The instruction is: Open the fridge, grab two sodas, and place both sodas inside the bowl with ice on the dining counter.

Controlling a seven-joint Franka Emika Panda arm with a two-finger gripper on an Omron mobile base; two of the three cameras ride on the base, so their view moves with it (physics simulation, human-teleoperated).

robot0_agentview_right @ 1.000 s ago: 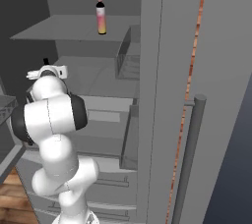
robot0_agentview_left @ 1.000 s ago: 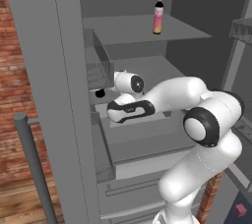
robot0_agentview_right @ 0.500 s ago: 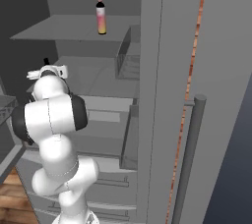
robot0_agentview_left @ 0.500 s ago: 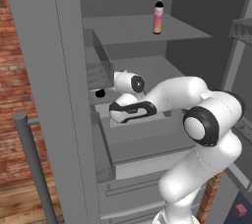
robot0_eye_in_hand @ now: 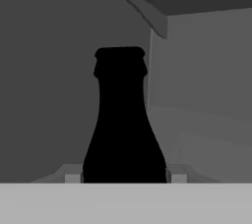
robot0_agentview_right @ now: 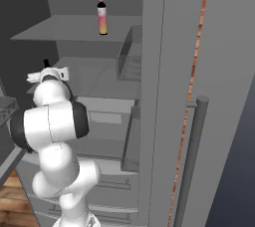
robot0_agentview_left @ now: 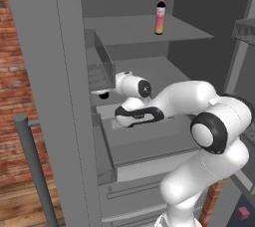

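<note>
The fridge [robot0_agentview_left: 60, 71] [robot0_agentview_right: 164, 71] stands with both doors swung open. A slim pink-orange soda [robot0_agentview_left: 160, 17] [robot0_agentview_right: 102, 17] with a pale pinkish cap stands upright on the top shelf. On the shelf below, my gripper [robot0_agentview_left: 102, 93] [robot0_agentview_right: 47, 69] [robot0_eye_in_hand: 125, 176] is shut on the dark, almost black soda [robot0_eye_in_hand: 122, 129] [robot0_agentview_right: 46, 63]. Both fingertips [robot0_eye_in_hand: 73, 176] press against the bottle's upper body, and the bottle stands upright. The bowl and the dining counter are out of view.
A wire door bin [robot0_agentview_right: 130, 59] hangs on the right door beside the shelf. The left door's bin [robot0_agentview_left: 99, 66] is close to my wrist. The fridge's bottom compartment lies under my arm. A brick wall [robot0_agentview_left: 15, 96] stands at the left.
</note>
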